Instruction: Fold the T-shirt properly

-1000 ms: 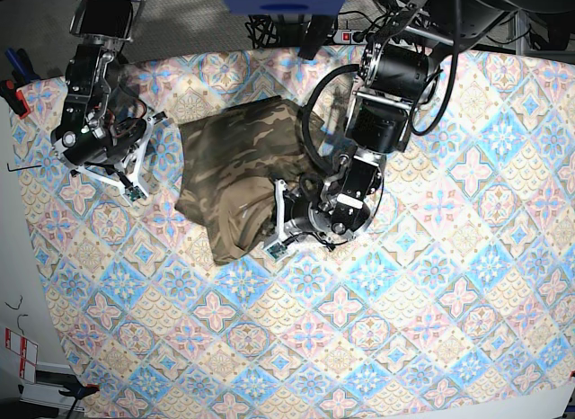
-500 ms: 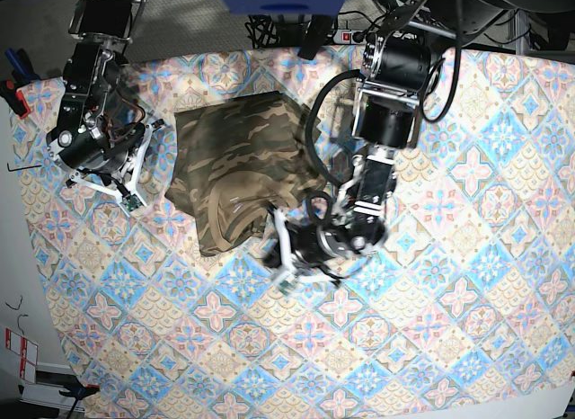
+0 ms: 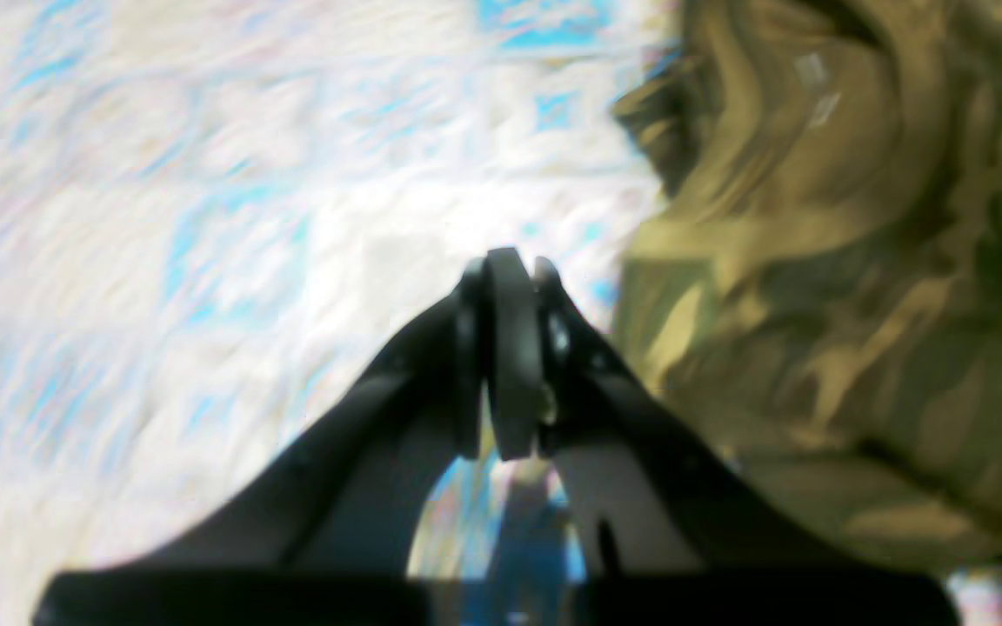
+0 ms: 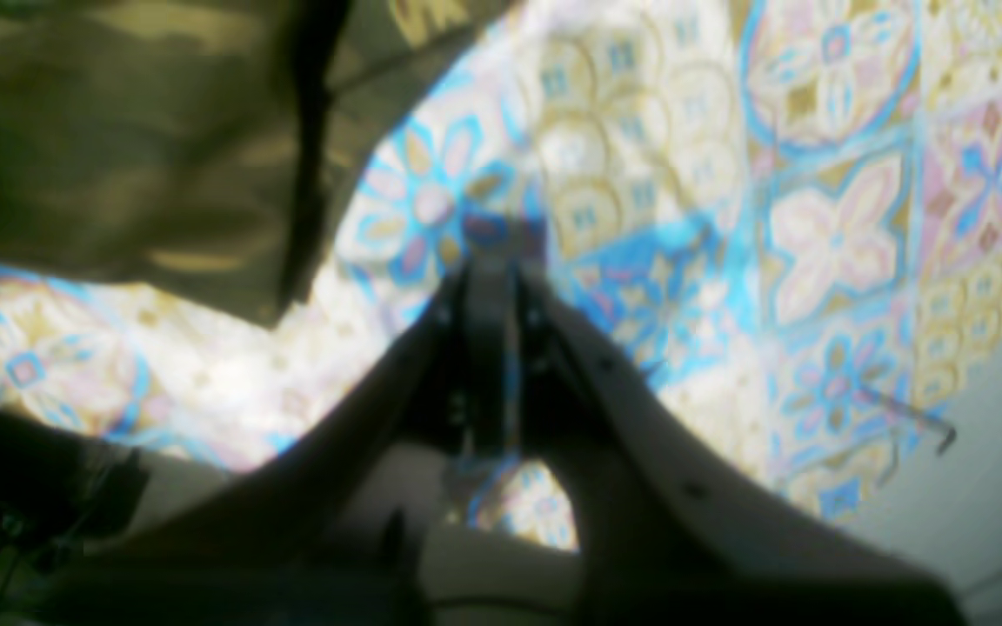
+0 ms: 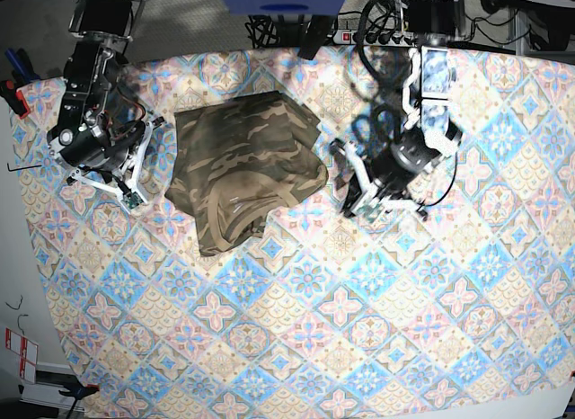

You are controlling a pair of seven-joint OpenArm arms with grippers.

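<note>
The camouflage T-shirt (image 5: 243,172) lies as a folded, rumpled bundle on the tablecloth, left of centre at the back. In the left wrist view the T-shirt (image 3: 858,304) fills the right side. My left gripper (image 3: 501,269) is shut with nothing in it and hangs over bare tablecloth just beside the shirt's edge. In the base view the left gripper (image 5: 349,181) sits a little to the right of the shirt. My right gripper (image 4: 488,261) is shut and empty, with the T-shirt (image 4: 118,148) at its upper left. In the base view the right gripper (image 5: 135,163) is just left of the shirt.
The tile-patterned tablecloth (image 5: 359,329) covers the whole table. Cables and a power strip (image 5: 359,28) lie behind the back edge. Red and blue clamps (image 5: 13,86) sit at the far left edge. The table's edge (image 4: 971,452) lies close beyond the right gripper.
The left arm has let go of the shirt's front edge and swung back to the right, clear of the cloth. The shirt has settled flatter. The right arm has barely moved.
</note>
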